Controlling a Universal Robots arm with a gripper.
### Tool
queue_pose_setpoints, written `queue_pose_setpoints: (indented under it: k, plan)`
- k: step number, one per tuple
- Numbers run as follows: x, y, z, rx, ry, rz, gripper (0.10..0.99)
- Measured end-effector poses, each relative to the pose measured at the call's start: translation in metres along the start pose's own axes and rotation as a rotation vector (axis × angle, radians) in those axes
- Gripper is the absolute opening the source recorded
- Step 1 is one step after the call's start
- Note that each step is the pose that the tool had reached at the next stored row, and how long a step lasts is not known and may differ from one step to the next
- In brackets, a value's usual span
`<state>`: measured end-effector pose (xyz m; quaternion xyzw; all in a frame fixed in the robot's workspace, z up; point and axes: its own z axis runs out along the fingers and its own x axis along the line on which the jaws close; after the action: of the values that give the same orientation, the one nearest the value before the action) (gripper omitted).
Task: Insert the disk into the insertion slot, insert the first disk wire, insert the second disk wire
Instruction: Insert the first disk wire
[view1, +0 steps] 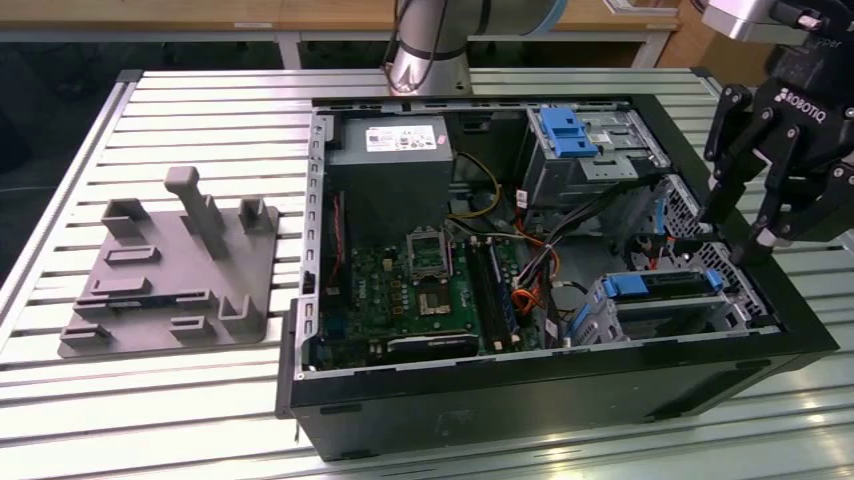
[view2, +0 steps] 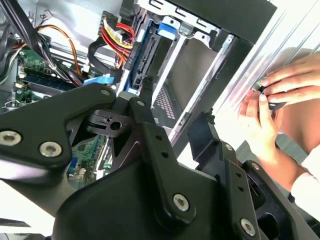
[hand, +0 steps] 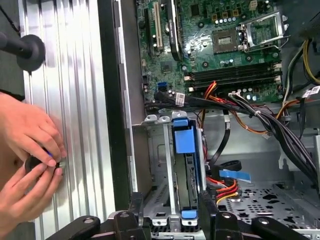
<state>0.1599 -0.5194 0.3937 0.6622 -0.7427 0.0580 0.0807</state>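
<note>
The disk (view1: 663, 287), silver-grey with blue rails and a blue end handle, lies inside the insertion slot (view1: 727, 300), a perforated metal cage at the exterior view's right end of the open computer case. My black gripper (view1: 737, 245) hangs just above that cage. In the first wrist view the gripper (hand: 171, 201) is open, its fingers (hand: 136, 207) standing either side of the disk (hand: 185, 137). A red, yellow and black wire bundle (hand: 226, 188) and a blue flat wire (hand: 235, 175) lie loose beside the cage. The second wrist view shows the gripper (view2: 172, 112) near the disk's handle (view2: 167, 27).
A taller grey bay with a blue clip (view1: 571, 130) stands at the case's back. The motherboard (view1: 414, 290) and black cables (hand: 250, 110) occupy the middle. A person's hands (hand: 30, 150) work on the ribbed table beside the case wall. A grey fixture (view1: 174, 270) lies at the exterior view's left.
</note>
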Motion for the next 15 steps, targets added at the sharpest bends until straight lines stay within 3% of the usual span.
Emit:
queue_pose_setpoints:
  k: [10,15]
  plan:
    - [-0.0064,-0.0025,0.0049,0.009,0.0015,-0.043,0.557]
    - [-0.0185,-0.0057,0.0074,0.008,0.0031,-0.043,0.557]
